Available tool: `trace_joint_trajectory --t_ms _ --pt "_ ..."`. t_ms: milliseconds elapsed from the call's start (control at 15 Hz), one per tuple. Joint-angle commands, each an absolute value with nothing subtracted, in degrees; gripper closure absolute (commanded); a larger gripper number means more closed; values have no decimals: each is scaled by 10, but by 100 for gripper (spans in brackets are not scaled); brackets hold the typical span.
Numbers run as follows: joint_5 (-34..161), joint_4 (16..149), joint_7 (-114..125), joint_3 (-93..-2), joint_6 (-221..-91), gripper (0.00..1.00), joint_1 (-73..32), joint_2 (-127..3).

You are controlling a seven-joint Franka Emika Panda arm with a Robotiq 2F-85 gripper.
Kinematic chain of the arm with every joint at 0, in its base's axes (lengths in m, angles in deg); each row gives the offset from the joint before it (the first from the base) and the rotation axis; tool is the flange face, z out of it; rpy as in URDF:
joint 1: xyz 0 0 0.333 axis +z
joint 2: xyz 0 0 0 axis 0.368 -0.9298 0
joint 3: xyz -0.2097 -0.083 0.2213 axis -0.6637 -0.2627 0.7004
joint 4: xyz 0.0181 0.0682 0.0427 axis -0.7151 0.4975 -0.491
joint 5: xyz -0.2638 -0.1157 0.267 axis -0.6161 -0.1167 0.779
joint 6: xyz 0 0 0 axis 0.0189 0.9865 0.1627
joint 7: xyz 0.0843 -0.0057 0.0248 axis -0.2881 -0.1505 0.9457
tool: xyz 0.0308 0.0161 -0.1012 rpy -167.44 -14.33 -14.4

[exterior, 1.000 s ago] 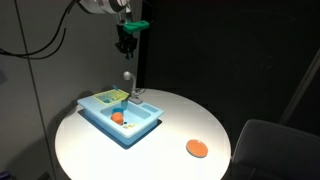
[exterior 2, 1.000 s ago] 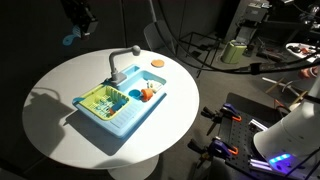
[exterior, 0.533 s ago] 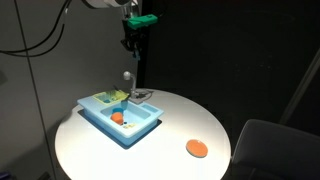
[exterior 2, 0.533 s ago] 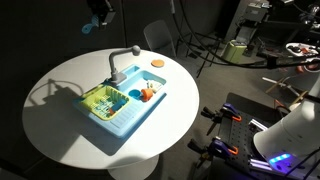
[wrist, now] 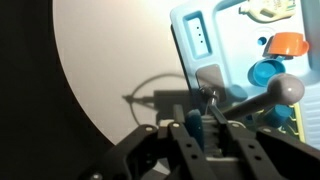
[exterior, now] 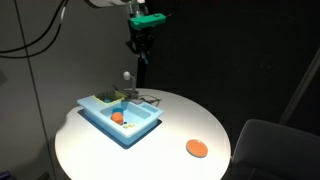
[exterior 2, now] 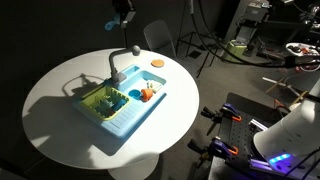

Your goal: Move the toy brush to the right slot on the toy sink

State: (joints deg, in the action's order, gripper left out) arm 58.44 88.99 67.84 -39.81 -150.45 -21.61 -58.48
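Dark laboratory surround, with a round white table [exterior: 190,115] lit at centre. On it stands the toy sink [exterior: 135,138], light blue, with a grey faucet [exterior 2: 120,60] on its far rim. An orange piece [exterior 2: 148,94] lies in the basin. An orange disc [exterior: 197,148] rests on the table to the right of the sink and well apart from it.

The gripper [exterior 2: 120,14] hangs high above the far side of the table. Its jaws are closed on the toy brush [wrist: 193,122], whose blue body shows between the fingers in the wrist view. The brush is therefore in the air, touching neither sink nor table.

Judged by its look, the brush is small, light, rigid plastic. A pinch on its smooth handle holds it easily, but it may swivel if nudged against the rim. A grip at mid-handle, leaving the lower end free, suits insertion. The wrist view shows a perforated rim strip [wrist: 200,35]; whether this is the right slot cannot be told.
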Motion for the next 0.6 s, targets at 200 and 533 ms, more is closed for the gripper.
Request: trace_joint_trajectory --t_ms 200,533 --pt "610 996 645 -415 -1548 93 -237 -528" --pt "636 1055 627 -426 -1578 93 -246 -515"
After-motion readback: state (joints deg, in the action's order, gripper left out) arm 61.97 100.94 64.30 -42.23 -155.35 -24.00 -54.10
